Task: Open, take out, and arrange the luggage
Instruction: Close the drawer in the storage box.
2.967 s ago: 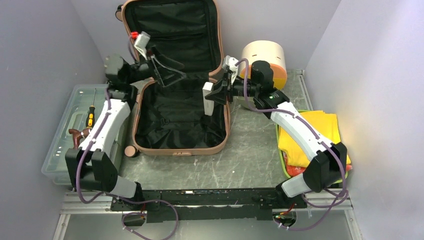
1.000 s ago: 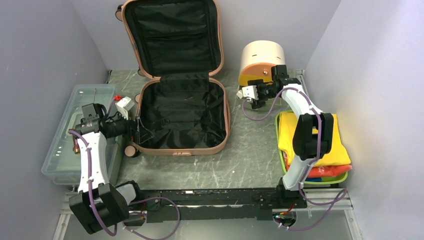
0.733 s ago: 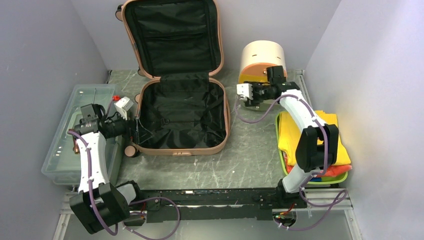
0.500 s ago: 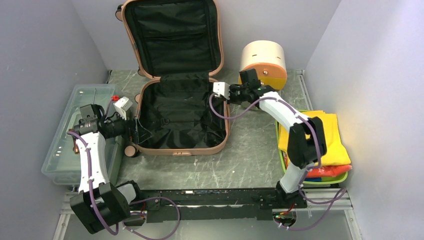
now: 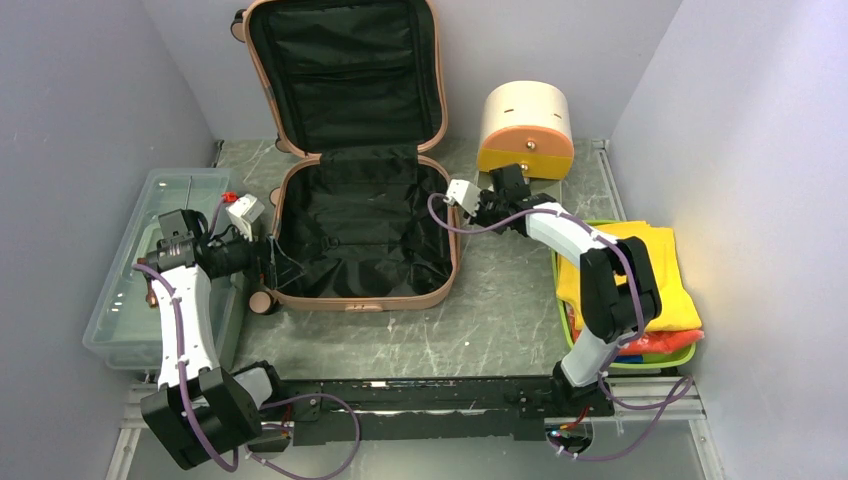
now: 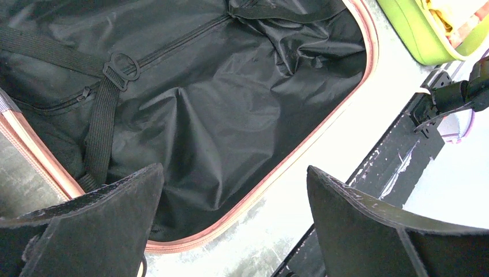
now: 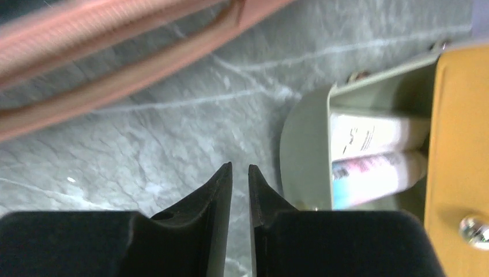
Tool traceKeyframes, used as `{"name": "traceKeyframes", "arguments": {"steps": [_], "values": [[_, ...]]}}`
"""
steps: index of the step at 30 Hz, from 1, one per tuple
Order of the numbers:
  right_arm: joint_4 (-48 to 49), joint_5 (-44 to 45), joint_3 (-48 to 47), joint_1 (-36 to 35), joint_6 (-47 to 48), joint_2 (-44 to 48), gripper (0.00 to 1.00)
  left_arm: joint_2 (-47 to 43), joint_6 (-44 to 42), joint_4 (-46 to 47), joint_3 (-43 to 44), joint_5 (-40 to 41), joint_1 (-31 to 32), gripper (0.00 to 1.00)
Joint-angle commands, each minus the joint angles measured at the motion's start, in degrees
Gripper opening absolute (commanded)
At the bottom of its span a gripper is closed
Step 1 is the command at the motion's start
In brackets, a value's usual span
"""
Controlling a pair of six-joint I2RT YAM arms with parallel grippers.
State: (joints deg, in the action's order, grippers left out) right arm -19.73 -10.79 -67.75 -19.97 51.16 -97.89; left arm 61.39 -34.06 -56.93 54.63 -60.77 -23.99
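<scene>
Left wrist: my left gripper (image 6: 233,173) gapes wide and empty over the pink near rim of the luggage (image 6: 190,98), black lining open beyond. My right gripper (image 7: 239,168), fingers nearly pinched together on nothing, hovers above bare table (image 7: 144,144), luggage edge ahead-left, orange-fronted box (image 7: 455,115) close right.

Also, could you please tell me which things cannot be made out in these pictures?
Clear plastic bin, top view: the left arm covers much of its contents.
Lime-green tray, top view: yellow cloth and the right arm hide what lies beneath.
Tubes, right wrist view: labels too blurred to read.
Luggage, left wrist view: black lining hides anything under it.
</scene>
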Motion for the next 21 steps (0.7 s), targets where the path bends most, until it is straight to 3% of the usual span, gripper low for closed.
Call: {"name": "traceKeyframes", "arguments": {"steps": [1, 6, 21], "values": [[5.8, 6.8, 2.8, 3.4, -2.5, 1.9, 0.17, -1.7, -2.6, -0.9, 1.5, -2.8, -0.3, 0.99], [12.8, 13.5, 3.8, 6.8, -3.2, -1.0, 0.12, -2.2, -2.6, -0.7, 1.3, -3.0, -0.3, 0.99], [22.5, 22.6, -5.6, 8.1, -3.2, -11.7, 0.11, -2.8, -2.9, -0.9, 0.9, -3.2, -0.4, 1.0]]}}
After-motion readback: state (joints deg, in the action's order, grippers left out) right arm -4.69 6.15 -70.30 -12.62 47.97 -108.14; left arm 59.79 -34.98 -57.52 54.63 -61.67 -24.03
